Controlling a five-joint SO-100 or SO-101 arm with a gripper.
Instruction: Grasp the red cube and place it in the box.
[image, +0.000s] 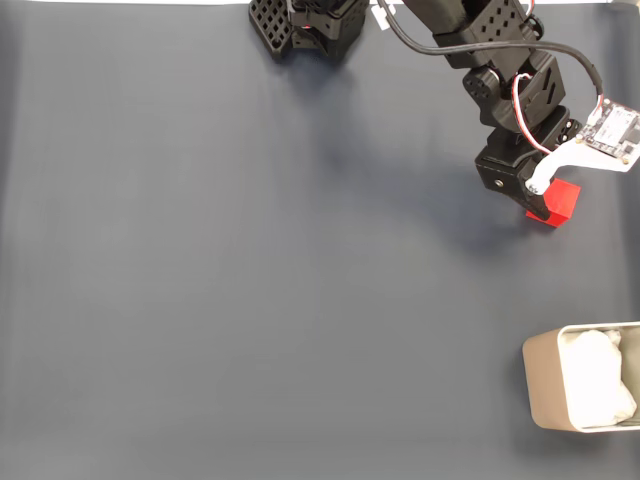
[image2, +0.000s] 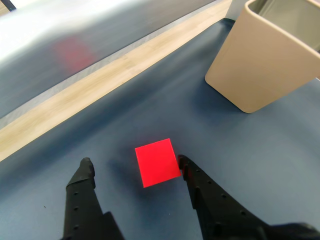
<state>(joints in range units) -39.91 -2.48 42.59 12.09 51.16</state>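
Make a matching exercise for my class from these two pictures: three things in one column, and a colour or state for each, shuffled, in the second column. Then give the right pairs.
Column one:
1. red cube
2. box
3. pincer

Column two:
A. open, one finger on each side of another thing
B. lying on the dark blue mat, not lifted
C. pale beige, standing at the mat's lower right in the fixed view

Pairs: 1-B, 2-C, 3-A
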